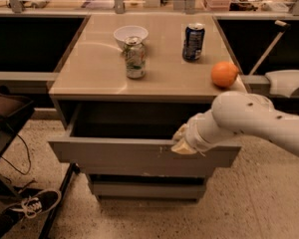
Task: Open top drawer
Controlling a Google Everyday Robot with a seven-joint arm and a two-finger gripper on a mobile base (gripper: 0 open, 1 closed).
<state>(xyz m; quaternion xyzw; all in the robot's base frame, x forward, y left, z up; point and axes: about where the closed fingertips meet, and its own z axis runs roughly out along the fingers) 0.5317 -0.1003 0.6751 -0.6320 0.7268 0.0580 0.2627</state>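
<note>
The top drawer point(119, 156) is the widest grey drawer under the tan counter. It is pulled well out, and its dark shallow inside shows behind the flat front. My gripper point(182, 142) sits at the top edge of the drawer front, right of centre, at the end of the white arm point(249, 121) that reaches in from the right. A narrower grey drawer front point(147, 188) shows below it, pushed in.
On the counter point(89, 68) stand a white bowl point(130, 34), a green can point(134, 58), a blue can point(193, 42) and an orange point(224, 74). A black stand point(10, 128) and a shoe point(35, 205) are at the left on the floor.
</note>
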